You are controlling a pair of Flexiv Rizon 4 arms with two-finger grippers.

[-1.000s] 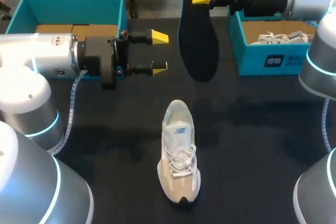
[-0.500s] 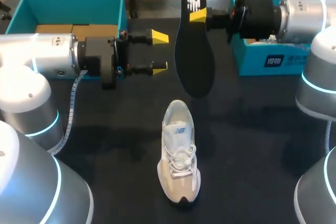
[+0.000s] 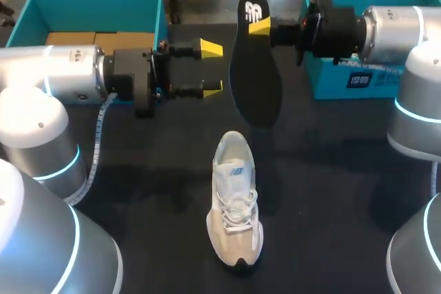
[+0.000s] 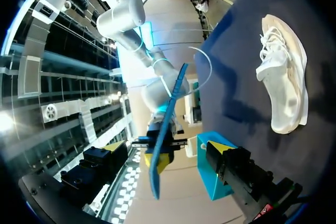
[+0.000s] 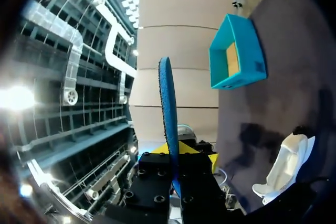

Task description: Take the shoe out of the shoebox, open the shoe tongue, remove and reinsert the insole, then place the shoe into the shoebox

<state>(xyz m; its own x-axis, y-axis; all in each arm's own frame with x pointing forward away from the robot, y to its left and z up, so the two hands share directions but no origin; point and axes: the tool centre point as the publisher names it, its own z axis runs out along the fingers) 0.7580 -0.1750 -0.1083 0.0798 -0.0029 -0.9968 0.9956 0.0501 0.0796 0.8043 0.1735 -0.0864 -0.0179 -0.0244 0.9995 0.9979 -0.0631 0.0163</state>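
A dark insole (image 3: 255,67) hangs heel-up over the table's far middle, my right gripper (image 3: 260,27) shut on its heel end. In the right wrist view the insole (image 5: 169,103) shows edge-on, rising from that gripper (image 5: 177,153). My left gripper (image 3: 211,67) stands open just left of the insole, apart from it. From the left wrist, the insole (image 4: 169,114) stands ahead of that gripper (image 4: 167,149), which is empty. The white and beige shoe (image 3: 236,201) lies on the table's middle front, toe toward the front edge; it also shows as the shoe (image 4: 286,85) and the shoe (image 5: 286,163).
A teal shoebox (image 3: 31,12) with a cardboard liner stands at the back left behind my left arm. A second teal box (image 3: 344,80), holding white laces and paper, stands at the back right under my right arm. Dark table cloth surrounds the shoe.
My right arm has lowered the insole. The left arm and the shoe have stayed put.
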